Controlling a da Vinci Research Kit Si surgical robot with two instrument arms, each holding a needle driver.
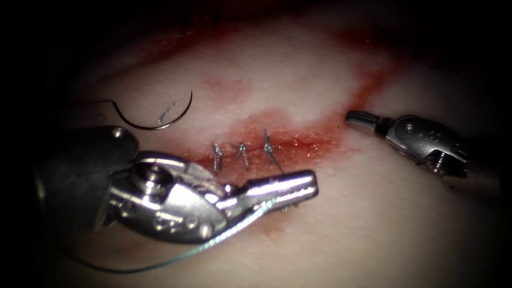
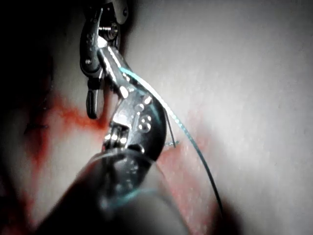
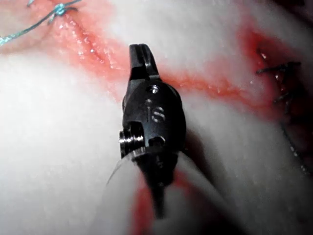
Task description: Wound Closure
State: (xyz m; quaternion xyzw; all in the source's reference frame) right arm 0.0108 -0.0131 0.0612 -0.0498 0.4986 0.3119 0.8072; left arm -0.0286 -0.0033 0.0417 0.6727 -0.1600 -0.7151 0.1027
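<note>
My left tool (image 1: 308, 186) lies low across the tissue (image 1: 373, 224) just below the cut (image 1: 314, 141), its jaws shut on the teal thread (image 1: 213, 244). That thread comes down from the rightmost stitch (image 1: 266, 143) and trails off under the tool. The curved needle (image 1: 154, 124) lies free on the tissue up and left of the stitches, held by neither tool and not in the tissue. My right tool (image 1: 356, 118) hovers at the cut's right end, jaws shut on nothing. The left wrist view has the left tool (image 2: 106, 51) with the thread (image 2: 188, 134); the right wrist view has the right tool (image 3: 141, 53) over the cut (image 3: 215, 83).
Three knotted stitches (image 1: 242, 153) sit side by side across the left part of the cut. Red fluid (image 1: 368, 90) stains the tissue along the cut and up to the right. A teal knot (image 3: 58, 9) and dark stitches (image 3: 283, 83) show beyond the right tool.
</note>
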